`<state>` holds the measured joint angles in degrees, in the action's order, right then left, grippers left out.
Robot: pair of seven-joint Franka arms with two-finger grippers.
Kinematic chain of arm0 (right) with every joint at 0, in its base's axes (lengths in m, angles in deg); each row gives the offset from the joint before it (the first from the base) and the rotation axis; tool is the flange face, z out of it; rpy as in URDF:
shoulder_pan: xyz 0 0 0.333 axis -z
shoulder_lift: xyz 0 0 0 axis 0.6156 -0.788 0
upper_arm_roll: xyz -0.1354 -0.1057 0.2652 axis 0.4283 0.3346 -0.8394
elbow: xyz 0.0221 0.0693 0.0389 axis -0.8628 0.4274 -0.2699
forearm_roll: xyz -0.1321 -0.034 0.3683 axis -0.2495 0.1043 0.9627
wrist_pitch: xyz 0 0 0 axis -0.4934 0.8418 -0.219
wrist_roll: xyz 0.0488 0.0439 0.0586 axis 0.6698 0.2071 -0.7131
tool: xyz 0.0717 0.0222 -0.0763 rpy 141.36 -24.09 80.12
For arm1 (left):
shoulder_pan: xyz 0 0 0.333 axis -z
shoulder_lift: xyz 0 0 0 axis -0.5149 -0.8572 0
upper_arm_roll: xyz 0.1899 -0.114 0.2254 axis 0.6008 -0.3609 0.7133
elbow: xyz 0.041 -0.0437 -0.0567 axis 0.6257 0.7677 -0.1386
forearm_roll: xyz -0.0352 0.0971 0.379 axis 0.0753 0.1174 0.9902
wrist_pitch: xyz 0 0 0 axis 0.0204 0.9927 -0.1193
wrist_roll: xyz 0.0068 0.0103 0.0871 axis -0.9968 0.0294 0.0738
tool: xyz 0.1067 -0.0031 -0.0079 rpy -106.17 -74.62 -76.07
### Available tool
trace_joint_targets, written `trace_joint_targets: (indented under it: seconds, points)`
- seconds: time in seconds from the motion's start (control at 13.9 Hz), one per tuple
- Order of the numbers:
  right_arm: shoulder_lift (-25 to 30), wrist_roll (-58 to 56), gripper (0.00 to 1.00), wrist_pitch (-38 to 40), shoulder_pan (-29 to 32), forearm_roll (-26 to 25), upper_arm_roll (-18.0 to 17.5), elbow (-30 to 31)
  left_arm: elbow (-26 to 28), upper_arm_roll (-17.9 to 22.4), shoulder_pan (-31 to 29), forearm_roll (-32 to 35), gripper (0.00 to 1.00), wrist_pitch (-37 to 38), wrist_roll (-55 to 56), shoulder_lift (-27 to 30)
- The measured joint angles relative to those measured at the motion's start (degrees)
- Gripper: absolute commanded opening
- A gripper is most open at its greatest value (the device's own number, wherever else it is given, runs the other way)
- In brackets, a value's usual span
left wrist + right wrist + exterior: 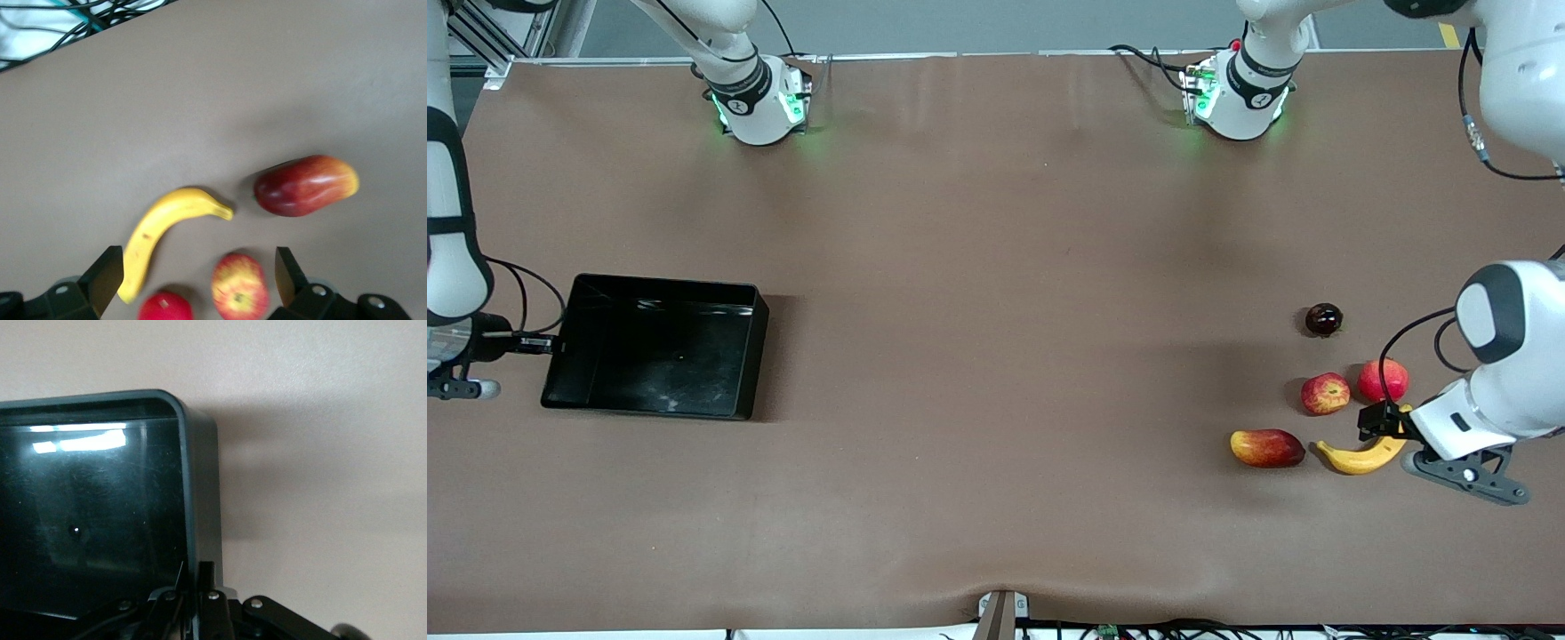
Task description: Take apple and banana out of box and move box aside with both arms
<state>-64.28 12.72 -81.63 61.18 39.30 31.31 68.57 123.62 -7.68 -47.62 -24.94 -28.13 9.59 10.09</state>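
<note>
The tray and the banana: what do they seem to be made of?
Tray: probably hard black plastic, glossy; light reflections streak its floor and its thin walls have rounded corners. Banana: smooth, evenly yellow skin with a slight sheen; real or plastic imitation, I cannot tell.

We see a brown table (pixel 978 267) carrying a black tray (pixel 658 356) at the right arm's end — and a banana (pixel 1360 458), mango (pixel 1267 447), apple (pixel 1325 393), red fruit (pixel 1383 380) and dark fruit (pixel 1323 318) at the left arm's end.

High front camera faces both arm bases across the tabletop (pixel 996 267); wrist cameras look closely down, sharing its banana (pixel 1360 458) and black tray (pixel 658 356).
</note>
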Motion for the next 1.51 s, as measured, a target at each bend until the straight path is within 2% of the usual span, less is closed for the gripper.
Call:
trace_joint_targets:
  seconds: [0.22,0.43,0.72,0.86,1.01,1.37,1.51]
  points:
    - [-0.08,-0.31,1.0,0.14,-0.02,0.16,-0.57,-1.31,-0.01,-1.68,0.17,0.0,1.0,3.99,8.84,4.33]
    - [0.2,-1.69,1.0,0.95,-0.49,0.02,-2.28,-7.71,-0.06,-2.8,0.1,-0.06,1.0,10.04,14.98,9.04]
    - [1.48,-1.9,1.0,8.3,-4.95,-2.72,-3.37,-17.68,0.05,-6.27,0.27,-0.09,1.0,16.47,24.13,14.06]
    - [2.84,-1.58,1.0,9.19,-8.28,-2.96,-3.44,-19.6,0.07,-6.96,0.62,-0.09,1.0,18.44,24.87,16.05]
    - [5.41,3.08,1.0,13.34,-11.55,-3.01,-3.48,-20.03,0.06,-6.71,1.35,-0.09,1.0,20.76,24.87,18.39]
    - [14.07,20.06,1.0,25.08,-18.31,-3.64,-3.56,-20.29,0.1,1.04,9.0,-2.19,1.0,28.76,24.79,26.05]
    - [18.31,24.78,1.0,29.07,-20.03,-3.64,-3.58,-20.4,0.84,6.52,13.31,-5.43,1.0,30.58,24.57,28.73]
